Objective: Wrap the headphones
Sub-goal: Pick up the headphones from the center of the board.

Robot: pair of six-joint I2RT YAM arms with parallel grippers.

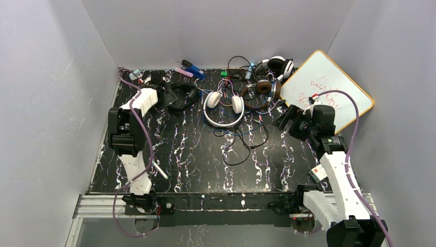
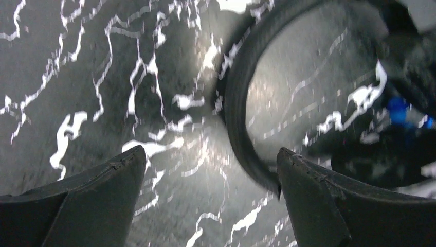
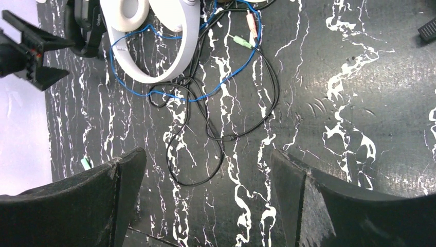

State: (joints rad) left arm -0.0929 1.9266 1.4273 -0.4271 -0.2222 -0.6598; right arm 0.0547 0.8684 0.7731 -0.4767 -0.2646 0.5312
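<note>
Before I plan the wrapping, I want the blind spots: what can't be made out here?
Black headphones: left wrist view, blurred, cut off at the right edge.
White headphones: right wrist view, ear cups cut off by the top edge.
Cords: top view, too thin and tangled to trace to a headset.
Whiteboard writing: top view, too small to read.

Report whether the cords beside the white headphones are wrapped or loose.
Loose: the cords sprawl in tangled loops over the table beside the white headphones, none coiled.
</note>
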